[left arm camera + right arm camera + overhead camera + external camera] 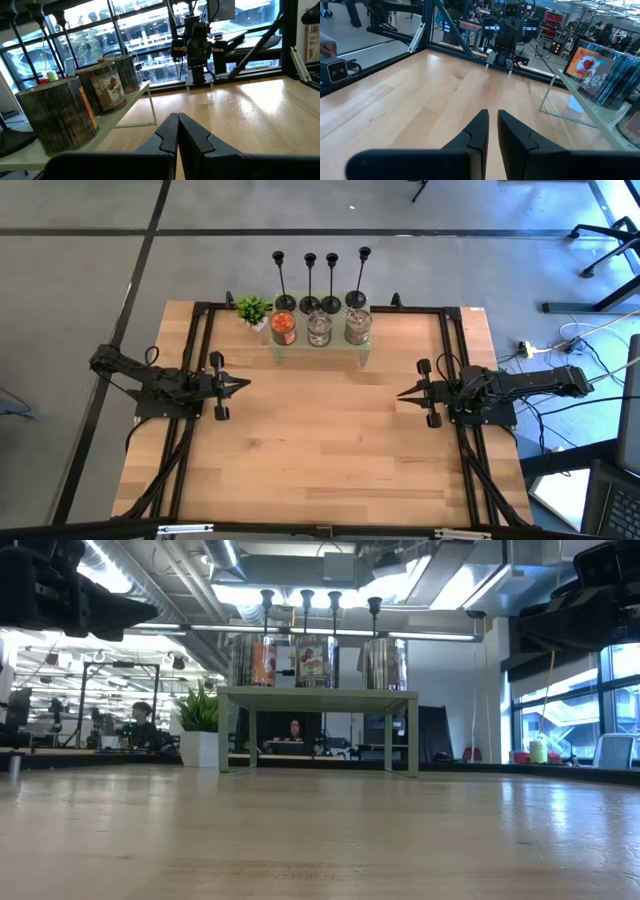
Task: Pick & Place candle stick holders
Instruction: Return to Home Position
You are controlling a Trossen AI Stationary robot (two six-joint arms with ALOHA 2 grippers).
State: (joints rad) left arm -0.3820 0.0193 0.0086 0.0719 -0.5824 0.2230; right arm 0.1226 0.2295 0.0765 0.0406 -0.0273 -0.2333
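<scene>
The four candle stick holders [309,303] are seen upright in a row at the 12 o'clock side of the counter [320,450], just behind three jars [319,330] that are lined up on a small shelf [320,352]. Whether their bases rest on the shelf's rear edge or on the counter behind it cannot be told, since the jars hide them in the low view. A small potted plant [253,310] is set at the shelf's 10 o'clock corner.

No holder is found lying or standing elsewhere on the counter, so the placing is judged to be done, with none of the four left to be picked.

The left claw [243,385] is parked at 9 o'clock and the right claw [402,393] at 3 o'clock, both well apart from the shelf and pointed toward each other. Each claw's fingers are drawn together and nothing is held. Only the resting of both arms is judged to remain.
</scene>
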